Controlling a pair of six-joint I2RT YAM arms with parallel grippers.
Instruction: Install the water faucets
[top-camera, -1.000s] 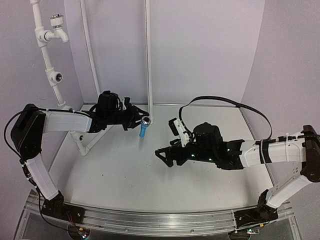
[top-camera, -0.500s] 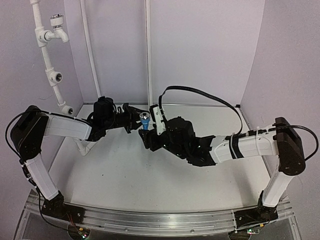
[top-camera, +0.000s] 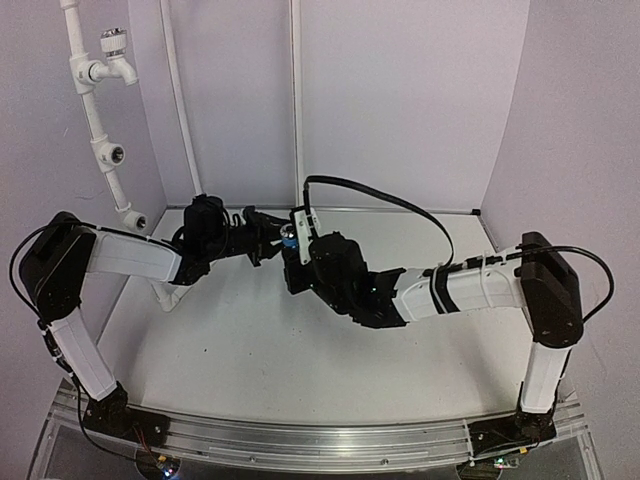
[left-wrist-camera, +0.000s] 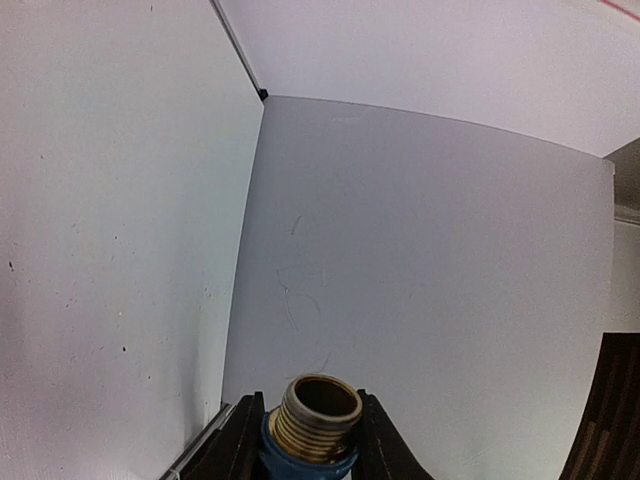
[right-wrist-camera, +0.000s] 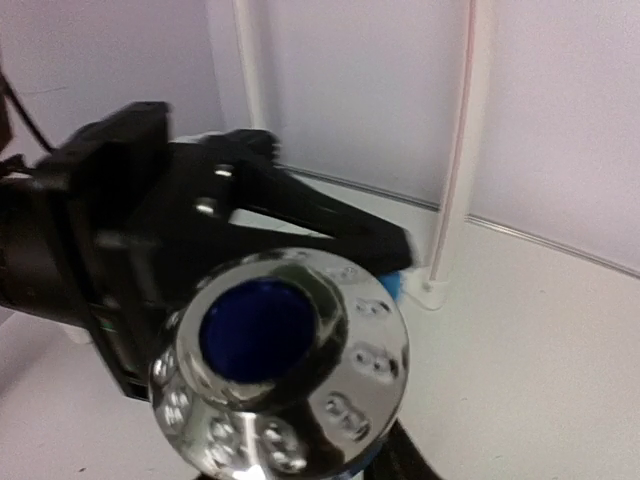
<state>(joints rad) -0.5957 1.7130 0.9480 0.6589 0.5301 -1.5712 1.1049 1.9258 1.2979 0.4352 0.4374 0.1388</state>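
- the left gripper (top-camera: 275, 238) is clamped on a bright blue plastic faucet (left-wrist-camera: 318, 412), one finger on each side of its blue body, held up off the white table (top-camera: 250, 340) near the back.
- the faucet's long axis runs roughly across the left fingers: the brass threaded end juts out sideways from between them, and the shiny ribbed knob faces straight into the right wrist's camera.
- the right gripper (top-camera: 296, 250) is right up against that knob, touching or nearly so. i cannot tell whether its jaws have closed on it, since the knob hides them.
- the white pipe frame (top-camera: 95, 120) stands well apart at the far left, with round open sockets low on it. a second white faucet with a silvery knob (top-camera: 113, 48) is already seated near the top.
- to my eye the next move turns on this: the frame is on the left arm's side, but the thread points towards the back wall, not the frame, so the faucet needs re-gripping or turning round.
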